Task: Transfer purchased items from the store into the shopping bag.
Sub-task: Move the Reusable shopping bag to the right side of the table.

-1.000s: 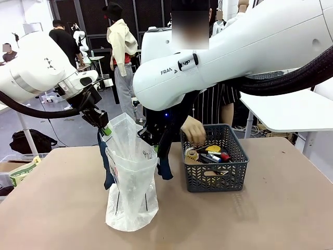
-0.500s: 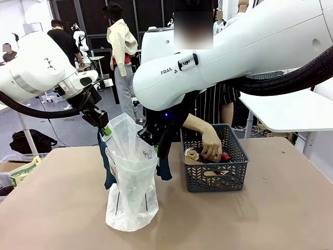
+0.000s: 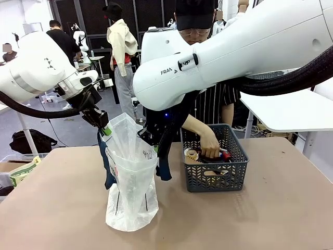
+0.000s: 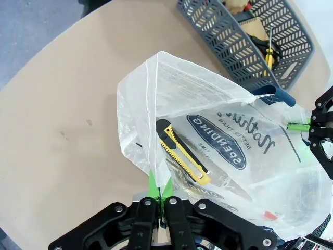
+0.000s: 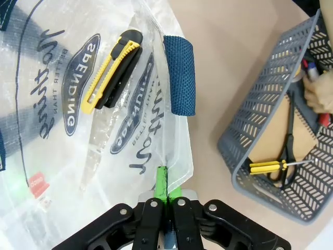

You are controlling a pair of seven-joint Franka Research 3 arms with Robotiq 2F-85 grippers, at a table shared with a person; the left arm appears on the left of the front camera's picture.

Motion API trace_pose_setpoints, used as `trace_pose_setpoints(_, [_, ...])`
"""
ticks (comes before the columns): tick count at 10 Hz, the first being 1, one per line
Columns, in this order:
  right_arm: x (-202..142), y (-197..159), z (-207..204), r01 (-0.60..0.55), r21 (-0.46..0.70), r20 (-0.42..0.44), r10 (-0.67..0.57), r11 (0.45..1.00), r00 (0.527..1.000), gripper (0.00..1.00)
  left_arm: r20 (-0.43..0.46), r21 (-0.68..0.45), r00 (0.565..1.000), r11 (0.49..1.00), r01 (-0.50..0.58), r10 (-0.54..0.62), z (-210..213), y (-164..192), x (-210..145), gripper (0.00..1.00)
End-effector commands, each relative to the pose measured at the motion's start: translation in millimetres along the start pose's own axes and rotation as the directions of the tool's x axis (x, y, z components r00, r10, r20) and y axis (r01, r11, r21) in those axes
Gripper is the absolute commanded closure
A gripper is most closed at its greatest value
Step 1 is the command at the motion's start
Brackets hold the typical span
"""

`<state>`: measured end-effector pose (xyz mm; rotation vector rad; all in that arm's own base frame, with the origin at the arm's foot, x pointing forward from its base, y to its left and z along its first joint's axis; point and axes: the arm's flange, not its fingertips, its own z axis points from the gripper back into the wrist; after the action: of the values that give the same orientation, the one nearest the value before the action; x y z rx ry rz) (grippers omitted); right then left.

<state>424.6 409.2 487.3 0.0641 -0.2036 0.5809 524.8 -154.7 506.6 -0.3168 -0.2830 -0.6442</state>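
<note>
The shopping bag [image 3: 130, 177] stands upright on the table with its mouth held wide between my two grippers. My left gripper [image 3: 105, 129] is shut on the bag's left rim [image 4: 156, 177]. My right gripper [image 3: 151, 139] is shut on the right rim [image 5: 174, 156]. A yellow-and-black utility knife [image 4: 182, 151] lies inside the bag. The store [image 3: 208, 177], a dark grey basket, sits right of the bag. A person's hand [image 3: 209, 148] reaches into it, on a red-and-black-handled tool [image 3: 224, 154], beside a cream tape roll [image 3: 191, 154]. A flat brown notebook [image 5: 276, 136] lies on the basket floor.
A yellow-handled screwdriver [image 5: 266, 166] and black scissors [image 5: 287, 151] lie in the basket. A navy strap handle [image 5: 179, 75] hangs over the bag's rim near my right gripper. Bare brown tabletop [image 3: 260, 219] stretches in front of and to the right of the basket.
The person's hand moved from the basket's far-left corner deeper into the basket and onto the red-and-black tool. Both arms and the bag stayed still.
</note>
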Motion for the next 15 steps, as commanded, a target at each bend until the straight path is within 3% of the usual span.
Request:
trace_pose_setpoints(1, [0.0, 0.5, 0.6, -0.001, 0.0, 0.002, 0.001, 1.0, 1.0, 1.0, 0.008, 0.005, 1.0, 1.0, 0.006, -0.006, 1.6, 1.1, -0.1, 1.0])
trace_pose_setpoints(15, [0.0, 0.5, 0.6, -0.001, 0.0, 0.002, 0.001, 1.0, 1.0, 1.0, 0.008, 0.005, 1.0, 1.0, 0.006, -0.006, 1.6, 1.1, -0.1, 1.0])
